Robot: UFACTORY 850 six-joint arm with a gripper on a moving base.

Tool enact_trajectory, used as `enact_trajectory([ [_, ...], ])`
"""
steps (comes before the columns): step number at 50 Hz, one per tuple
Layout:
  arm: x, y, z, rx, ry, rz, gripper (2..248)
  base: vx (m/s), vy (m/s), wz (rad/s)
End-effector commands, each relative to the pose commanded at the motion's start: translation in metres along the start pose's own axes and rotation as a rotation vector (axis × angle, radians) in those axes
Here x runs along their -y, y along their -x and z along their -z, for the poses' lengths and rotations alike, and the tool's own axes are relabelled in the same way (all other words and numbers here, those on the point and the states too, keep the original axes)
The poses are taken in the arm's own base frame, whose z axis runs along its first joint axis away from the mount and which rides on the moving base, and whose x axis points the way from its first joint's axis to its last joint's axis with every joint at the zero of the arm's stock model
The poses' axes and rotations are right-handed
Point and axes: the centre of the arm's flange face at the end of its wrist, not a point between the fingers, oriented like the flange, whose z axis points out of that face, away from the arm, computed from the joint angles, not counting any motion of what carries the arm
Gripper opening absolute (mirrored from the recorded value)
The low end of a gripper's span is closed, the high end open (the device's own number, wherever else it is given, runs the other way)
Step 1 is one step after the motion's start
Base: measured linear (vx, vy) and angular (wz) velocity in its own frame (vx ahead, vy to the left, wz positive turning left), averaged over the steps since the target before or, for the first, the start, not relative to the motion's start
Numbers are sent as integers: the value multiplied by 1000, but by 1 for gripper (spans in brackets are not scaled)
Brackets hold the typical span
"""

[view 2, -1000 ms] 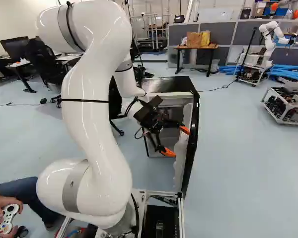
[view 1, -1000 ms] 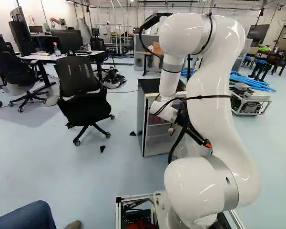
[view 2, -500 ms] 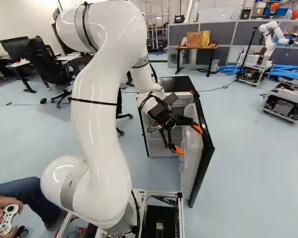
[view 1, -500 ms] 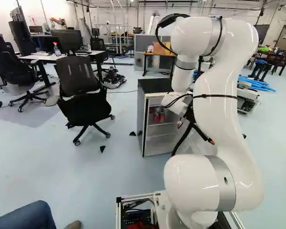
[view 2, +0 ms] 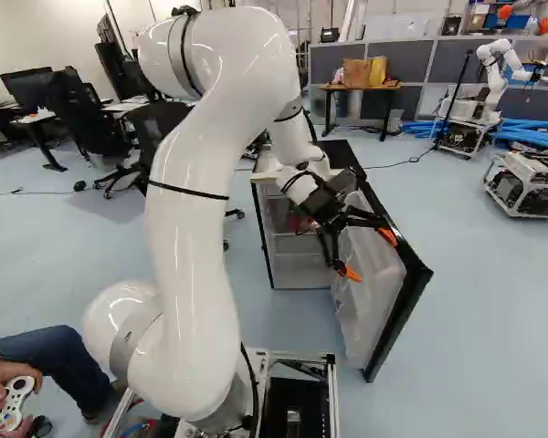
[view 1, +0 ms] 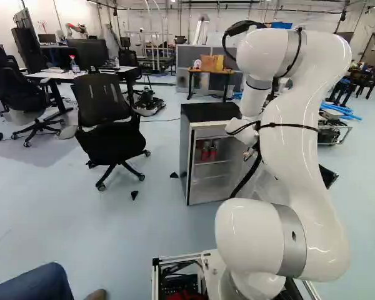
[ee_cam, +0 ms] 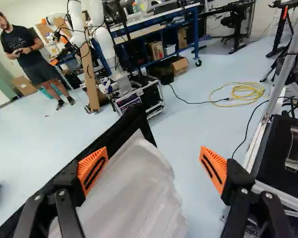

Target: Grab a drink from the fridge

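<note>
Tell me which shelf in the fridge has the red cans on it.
The upper shelf in the open fridge: the red cans stand on it, while the lower shelf shows none.

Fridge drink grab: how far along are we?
Done: the fridge door stands wide open. In hand: no drink; the gripper is open at the door's inner side, probably finishing the push. Left: turn in to the red drinks, which stand on a shelf inside the fridge, grip one and bring it out.
</note>
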Motion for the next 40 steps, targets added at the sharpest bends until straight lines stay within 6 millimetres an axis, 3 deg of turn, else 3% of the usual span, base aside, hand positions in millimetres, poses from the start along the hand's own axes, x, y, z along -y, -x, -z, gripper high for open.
enact_trajectory([
  [17,35,1,-19,35,4,-49,247,0,0,0],
  [40,34,2,-20,68,-78,-16,247,0,0,0],
])
